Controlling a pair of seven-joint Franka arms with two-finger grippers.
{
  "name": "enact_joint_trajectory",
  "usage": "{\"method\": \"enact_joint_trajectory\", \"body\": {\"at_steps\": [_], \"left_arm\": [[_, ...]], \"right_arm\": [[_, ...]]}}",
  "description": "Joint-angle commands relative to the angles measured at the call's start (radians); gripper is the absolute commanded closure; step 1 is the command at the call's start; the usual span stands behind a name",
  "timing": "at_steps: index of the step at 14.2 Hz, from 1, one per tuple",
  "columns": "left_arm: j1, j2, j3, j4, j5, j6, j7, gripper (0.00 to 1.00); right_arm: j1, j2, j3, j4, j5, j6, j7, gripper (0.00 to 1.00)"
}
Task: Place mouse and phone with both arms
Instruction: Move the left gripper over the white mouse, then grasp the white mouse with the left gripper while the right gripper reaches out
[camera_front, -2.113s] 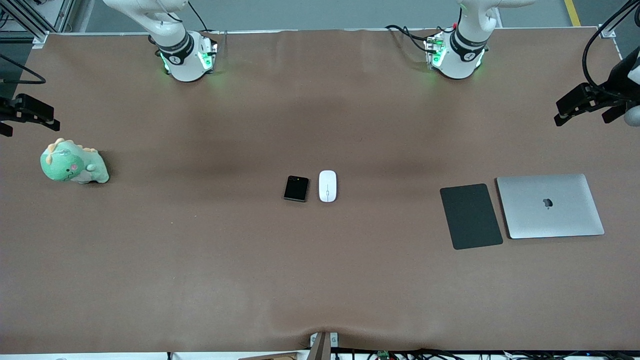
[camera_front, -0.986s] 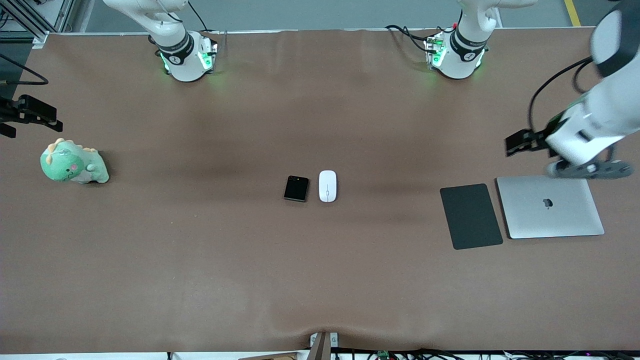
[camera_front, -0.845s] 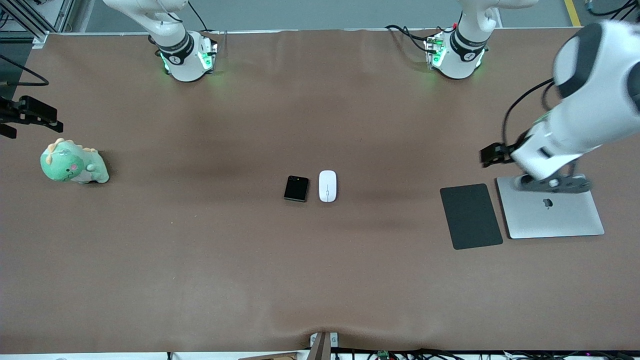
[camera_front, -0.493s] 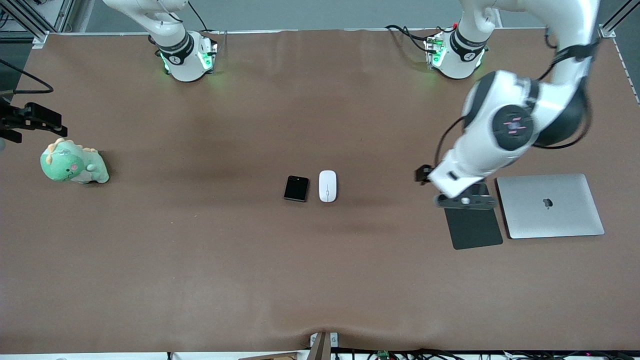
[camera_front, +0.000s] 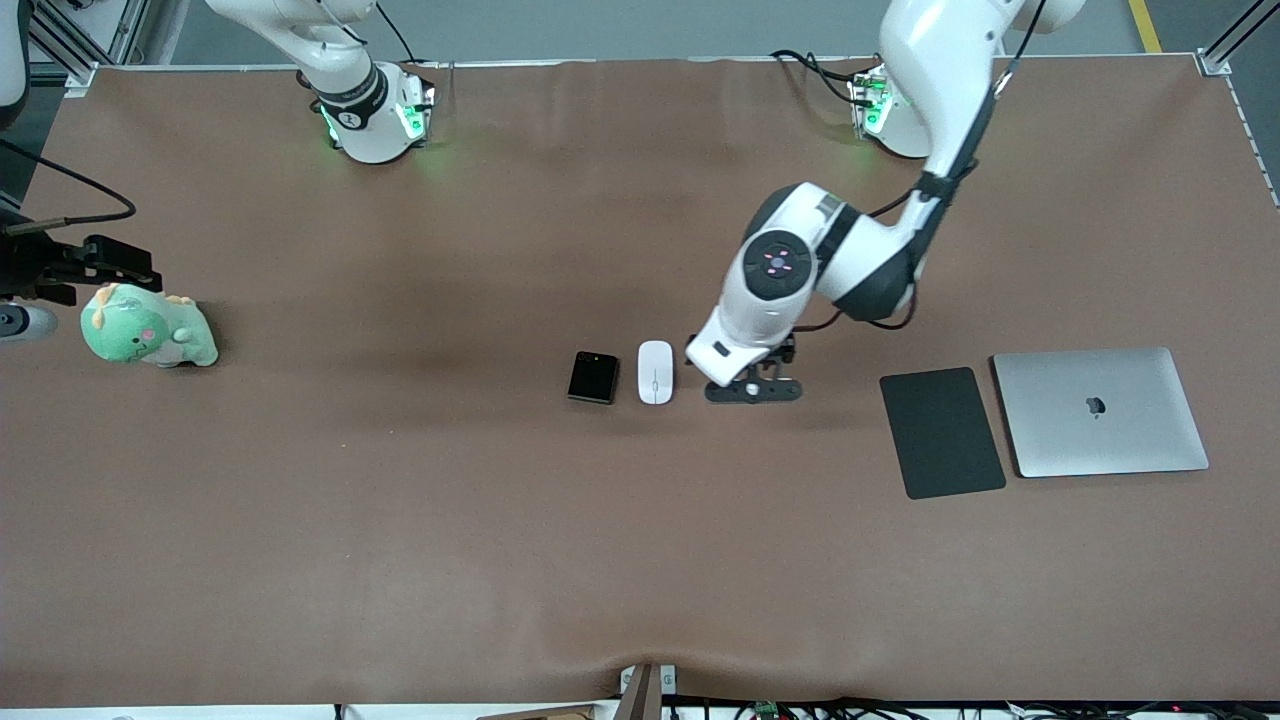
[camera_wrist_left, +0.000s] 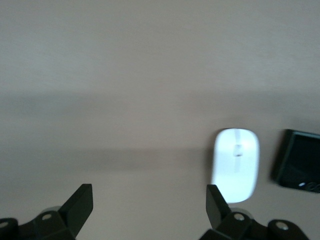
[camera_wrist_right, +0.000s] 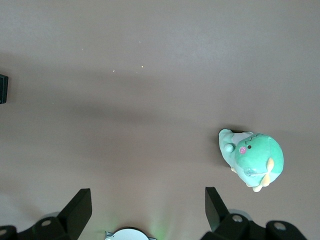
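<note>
We see the white mouse (camera_front: 655, 372) and the black flip phone (camera_front: 592, 377) touching nothing, side by side at centre frame on the counter (camera_front: 400, 520). Both look light, rigid and slippery; we judge their long side edges the best hold. The left gripper (camera_front: 752, 389) hovers spread beside the mouse; the right gripper (camera_wrist_right: 145, 212) waits spread at the frame's left edge.

This is a robotics lab: two white arms (camera_front: 830, 250) are bolted by green-lit bases (camera_front: 375, 120) to a brown-covered counter (camera_front: 400, 520) framed in aluminium rails (camera_front: 60, 40), with loose cables (camera_front: 800, 708) at its edge and staged props, a plush dinosaur (camera_front: 147, 327) and a closed laptop (camera_front: 1100, 412).
</note>
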Motion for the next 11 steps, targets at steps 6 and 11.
{"method": "enact_joint_trajectory", "body": {"at_steps": [6,11], "left_arm": [[-0.104,0.199,0.010,0.148,-0.003,0.104,-0.134,0.14],[-0.130,0.244,0.012,0.156,-0.003,0.161,-0.152,0.18]], "right_arm": [[0.003,0.072,0.001,0.021,0.014,-0.001,-0.008,0.00],[0.050,0.121,0.003,0.023,0.014,0.039,0.001,0.00]]}}
